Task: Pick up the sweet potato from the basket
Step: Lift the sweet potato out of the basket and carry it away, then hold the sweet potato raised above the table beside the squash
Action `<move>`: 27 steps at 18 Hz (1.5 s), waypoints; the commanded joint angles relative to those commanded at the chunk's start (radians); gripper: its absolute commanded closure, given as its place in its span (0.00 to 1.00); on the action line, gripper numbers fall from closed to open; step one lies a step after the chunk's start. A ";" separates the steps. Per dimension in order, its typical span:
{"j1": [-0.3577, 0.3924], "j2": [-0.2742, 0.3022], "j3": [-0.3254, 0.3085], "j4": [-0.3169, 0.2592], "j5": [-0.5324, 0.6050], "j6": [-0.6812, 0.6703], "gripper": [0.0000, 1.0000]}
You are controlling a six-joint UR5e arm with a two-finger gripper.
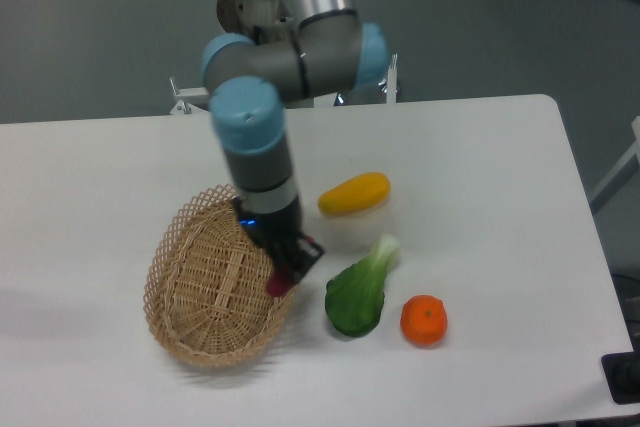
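Observation:
The light tan wicker basket lies on the white table at the lower left. My gripper hangs over the basket's right rim, pointing down. A small magenta-purple piece of the sweet potato shows between the dark fingers, just above the rim. The gripper looks shut on it. Most of the sweet potato is hidden by the fingers.
A yellow oblong fruit lies right of the arm on the white table. A green bok choy lies just right of the basket. A round orange sits further right. The table top runs on below the basket.

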 joint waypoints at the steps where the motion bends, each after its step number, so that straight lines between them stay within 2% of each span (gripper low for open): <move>1: 0.034 0.005 0.014 -0.015 -0.018 0.029 0.78; 5: 0.166 0.025 0.066 -0.136 -0.045 0.214 0.78; 7: 0.226 0.028 0.077 -0.173 -0.054 0.305 0.78; 11: 0.278 0.028 0.074 -0.180 -0.055 0.385 0.78; 27: 0.284 0.028 0.075 -0.180 -0.074 0.384 0.78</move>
